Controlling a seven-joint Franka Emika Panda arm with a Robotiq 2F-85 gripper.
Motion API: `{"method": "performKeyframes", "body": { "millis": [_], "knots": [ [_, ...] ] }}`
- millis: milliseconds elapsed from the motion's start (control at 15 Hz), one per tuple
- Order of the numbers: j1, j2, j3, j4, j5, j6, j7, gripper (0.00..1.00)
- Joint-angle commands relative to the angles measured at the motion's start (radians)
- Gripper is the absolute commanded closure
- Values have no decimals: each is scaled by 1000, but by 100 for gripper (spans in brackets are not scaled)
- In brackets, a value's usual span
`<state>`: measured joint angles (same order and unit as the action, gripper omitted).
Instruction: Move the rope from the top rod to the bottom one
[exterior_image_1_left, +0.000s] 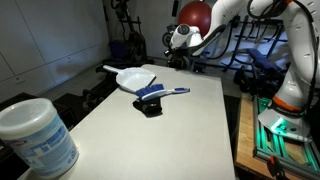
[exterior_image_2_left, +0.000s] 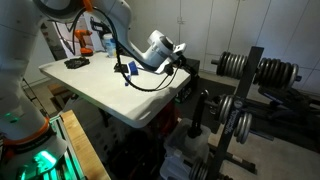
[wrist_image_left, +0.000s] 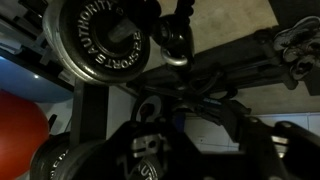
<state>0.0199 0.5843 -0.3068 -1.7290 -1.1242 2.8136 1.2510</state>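
My gripper reaches past the far edge of the white table toward a black weight rack. It also shows in an exterior view. In the wrist view my dark fingers stand apart with white cabinet doors showing between them and nothing held. Above them a dark looped piece, probably the rope, hangs from a rod beside a large weight plate. The picture is too dark to be sure of it. The rods with their plates are small in the exterior view, and the dark piece shows there too.
On the table lie a white dustpan, a blue-handled brush, and a white tub at the near corner. A red ball sits behind the arm. More plates hang lower on the rack.
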Motion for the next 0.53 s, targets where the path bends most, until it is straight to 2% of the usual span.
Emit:
{"method": "performKeyframes", "body": {
  "millis": [0,133,467],
  "knots": [
    [-31,-67,43,-90,70,-20,-112,13],
    [-53,-88,66,-121,119,-24,-187,1],
    [-100,-140,116,-181,221,-71,-382,0]
  ]
}}
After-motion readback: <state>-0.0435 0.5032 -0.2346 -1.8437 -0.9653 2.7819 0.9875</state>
